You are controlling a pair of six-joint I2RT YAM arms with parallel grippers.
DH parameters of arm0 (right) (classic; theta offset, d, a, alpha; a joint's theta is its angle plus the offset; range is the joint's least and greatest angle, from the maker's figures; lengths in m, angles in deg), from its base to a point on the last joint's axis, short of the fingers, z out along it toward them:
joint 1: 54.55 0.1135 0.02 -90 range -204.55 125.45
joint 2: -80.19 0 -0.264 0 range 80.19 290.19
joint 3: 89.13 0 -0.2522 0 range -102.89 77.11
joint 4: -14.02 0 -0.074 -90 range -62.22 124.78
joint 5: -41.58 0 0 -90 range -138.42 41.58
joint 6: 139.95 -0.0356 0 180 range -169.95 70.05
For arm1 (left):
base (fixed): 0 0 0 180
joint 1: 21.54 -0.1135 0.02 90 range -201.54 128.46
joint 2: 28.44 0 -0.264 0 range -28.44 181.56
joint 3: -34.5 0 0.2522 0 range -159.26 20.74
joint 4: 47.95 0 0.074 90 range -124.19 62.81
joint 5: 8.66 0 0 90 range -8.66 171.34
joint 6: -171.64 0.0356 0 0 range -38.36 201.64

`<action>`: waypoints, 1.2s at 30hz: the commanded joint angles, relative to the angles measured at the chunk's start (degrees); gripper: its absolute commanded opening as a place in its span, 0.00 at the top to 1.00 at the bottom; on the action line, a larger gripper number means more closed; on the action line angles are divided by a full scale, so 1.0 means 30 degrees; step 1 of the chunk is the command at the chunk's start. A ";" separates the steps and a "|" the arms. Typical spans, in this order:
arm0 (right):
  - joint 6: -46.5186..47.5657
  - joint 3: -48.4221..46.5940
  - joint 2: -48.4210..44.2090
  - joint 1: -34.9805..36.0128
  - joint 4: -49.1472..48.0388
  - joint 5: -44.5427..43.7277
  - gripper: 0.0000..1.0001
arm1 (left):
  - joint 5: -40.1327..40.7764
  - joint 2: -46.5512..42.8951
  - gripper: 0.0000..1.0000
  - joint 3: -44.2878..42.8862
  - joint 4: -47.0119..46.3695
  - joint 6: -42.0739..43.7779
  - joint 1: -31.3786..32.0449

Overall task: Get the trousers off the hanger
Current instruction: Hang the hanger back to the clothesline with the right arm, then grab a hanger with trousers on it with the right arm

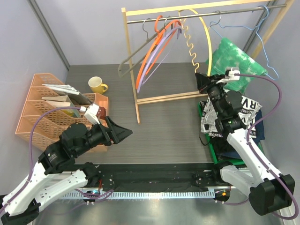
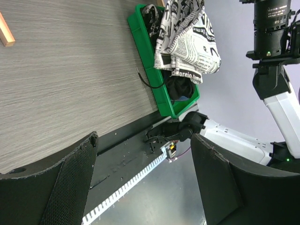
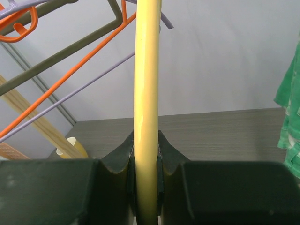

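Note:
My right gripper (image 1: 204,80) is shut on the lower end of a bare yellow hanger (image 1: 207,35) that hooks over the rail; in the right wrist view the yellow hanger (image 3: 147,70) runs up between the closed jaws of the right gripper (image 3: 146,154). Green-and-white mottled trousers (image 1: 236,58) hang just right of it on a blue wire hanger (image 1: 265,44), and their edge shows as green cloth (image 3: 290,117). Newspaper-print trousers (image 1: 246,110) (image 2: 187,37) lie piled over a black garment (image 2: 180,86) in the green bin (image 2: 161,93). My left gripper (image 1: 123,132) (image 2: 145,140) is open and empty, well above the table.
A wooden rack (image 1: 136,93) carries orange, purple and grey hangers (image 1: 154,51) and the yellow hanger with its wavy bar. A yellow mug (image 1: 97,85) and an orange file tray (image 1: 42,112) stand at the left. The table's front rail (image 2: 122,187) lies under my left arm.

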 commanded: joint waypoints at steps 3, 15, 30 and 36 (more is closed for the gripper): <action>0.0318 -0.1129 -0.0828 -0.0065 0.1546 0.0553 0.97 | -0.0183 0.0196 0.20 -0.0361 -0.0740 0.0138 -0.0012; 0.1254 -0.3415 -0.3195 -0.0065 1.2239 -0.3342 0.15 | -0.0506 0.0022 0.20 0.0518 -0.1735 0.0196 0.0017; 0.1516 -0.8771 -0.3469 -0.0095 2.0895 -1.9566 0.12 | -0.1560 -0.0974 0.20 0.0576 -0.1033 0.3682 0.0017; 0.4621 -1.1788 -0.0192 -0.0153 1.8996 -2.1184 0.12 | -0.2000 -0.1707 0.20 0.1075 -0.0916 0.4298 -0.0012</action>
